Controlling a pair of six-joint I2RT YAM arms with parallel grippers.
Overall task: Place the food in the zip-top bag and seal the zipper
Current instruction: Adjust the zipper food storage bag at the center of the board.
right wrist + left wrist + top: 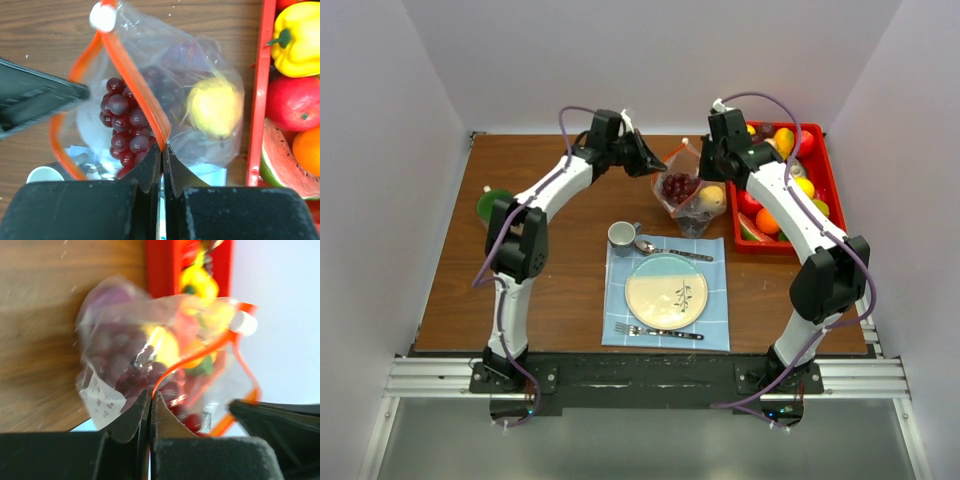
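Note:
The clear zip-top bag [688,195] hangs between both grippers above the table, its mouth spread open. Inside it are purple grapes [122,125] and a yellow fruit [215,107]. The orange zipper [135,85] runs up to a white slider [102,16]. My left gripper [150,392] is shut on one side of the zipper [200,355]. My right gripper [162,146] is shut on the opposite side of the strip. More food lies in the red tray [825,130]: a yellow pepper [297,37], a red apple [295,102], a watermelon slice [280,165] and an orange [307,150].
A blue cloth [715,330] in front of the bag carries a plate [666,291], a fork [658,331] and a spoon [665,249]. A small cup [623,234] stands at its back left corner. A green object [492,203] sits at the table's left edge.

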